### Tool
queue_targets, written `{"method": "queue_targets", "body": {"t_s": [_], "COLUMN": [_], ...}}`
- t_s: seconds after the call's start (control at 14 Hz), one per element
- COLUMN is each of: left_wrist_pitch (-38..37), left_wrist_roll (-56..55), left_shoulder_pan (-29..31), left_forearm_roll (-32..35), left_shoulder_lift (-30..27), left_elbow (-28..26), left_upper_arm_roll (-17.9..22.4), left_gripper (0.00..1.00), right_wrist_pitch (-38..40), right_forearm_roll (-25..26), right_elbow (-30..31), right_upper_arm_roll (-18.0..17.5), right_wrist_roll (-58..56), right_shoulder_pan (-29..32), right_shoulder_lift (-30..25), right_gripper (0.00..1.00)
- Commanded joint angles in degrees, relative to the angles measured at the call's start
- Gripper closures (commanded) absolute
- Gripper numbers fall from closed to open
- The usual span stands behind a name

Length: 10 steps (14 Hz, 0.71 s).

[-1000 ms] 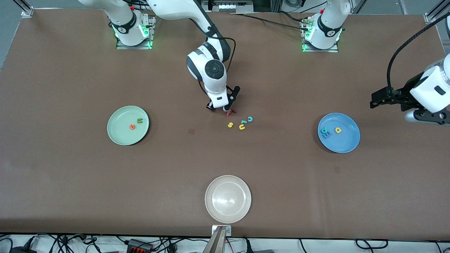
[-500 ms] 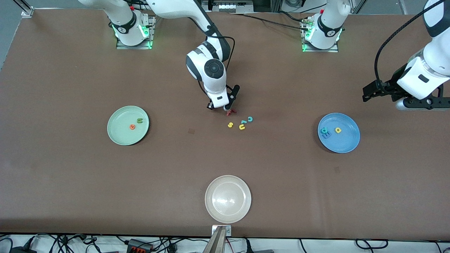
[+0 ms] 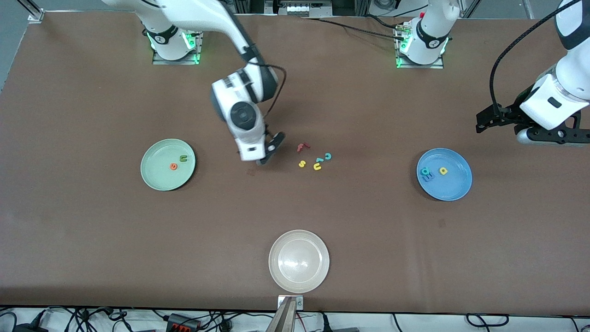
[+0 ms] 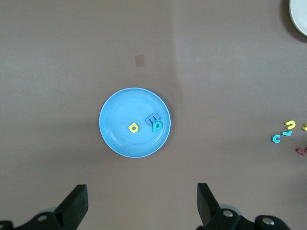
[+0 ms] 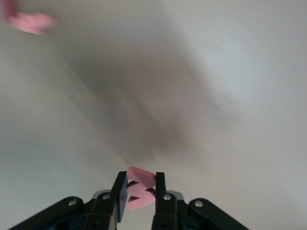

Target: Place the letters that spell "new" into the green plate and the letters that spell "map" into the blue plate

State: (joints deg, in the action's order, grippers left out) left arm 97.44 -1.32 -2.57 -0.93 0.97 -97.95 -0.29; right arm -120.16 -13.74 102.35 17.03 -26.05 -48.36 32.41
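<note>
A: The brown matte desk (image 3: 92,240) carries three round plates. Taking the green plate (image 3: 156,180) as landmark, where is the pinkish-red w (image 5: 139,191)?

B: It is pinched between the closed jaws of the right gripper (image 3: 267,154), up in the air over bare desk, toward the left arm's end from the green plate. The plate lies toward the right arm's end from the jaws, and the right arm is the nearer one.

A: What is already on that plate?

B: The dark green n (image 3: 183,158) and the orange e (image 3: 173,166), small flat matte pieces. The blue plate (image 4: 115,139), smooth and glossy, holds the blue m (image 4: 152,117), yellow a (image 4: 133,127) and teal p (image 4: 157,126).

A: The left gripper (image 4: 139,208)?

B: It waits over the desk beside the blue plate, jaws wide apart and empty.
</note>
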Motion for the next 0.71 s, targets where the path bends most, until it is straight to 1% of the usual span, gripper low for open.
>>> {"method": "queue_targets", "body": {"t_s": [0.0, 0.14, 0.36, 0.64], "left_wrist_pitch": [0.21, 0.12, -0.15, -0.67], "left_wrist_roll": [1.84, 1.93, 1.85, 1.85], "left_shoulder_pan": [0.47, 0.38, 0.2, -0.15], "left_forearm_roll": [-1.0, -1.0, -1.0, -0.91], "left_shoulder_lift": [-1.24, -1.24, -1.24, -0.98], "left_elbow": [-0.48, -0.4, -0.4, 0.83], "left_upper_arm_roll": [-0.5, -0.51, -0.51, -0.51], "left_gripper": [0.0, 0.0, 0.0, 0.0], "right_wrist_pitch": [3.43, 3.7, 4.93, 7.57], "right_forearm_roll": [-0.67, -0.41, -0.59, -0.68], "right_elbow": [1.1, 2.06, 3.65, 5.14], "right_upper_arm_roll": [1.6, 3.79, 4.85, 5.21], "right_wrist_roll": [-0.94, -1.29, -0.85, -1.2], "right_shoulder_pan": [6.86, 11.77, 18.28, 24.35], "right_shoulder_lift": [-1.47, -1.3, -1.3, -1.39], "right_gripper": [0.95, 0.95, 0.95, 0.94]}}
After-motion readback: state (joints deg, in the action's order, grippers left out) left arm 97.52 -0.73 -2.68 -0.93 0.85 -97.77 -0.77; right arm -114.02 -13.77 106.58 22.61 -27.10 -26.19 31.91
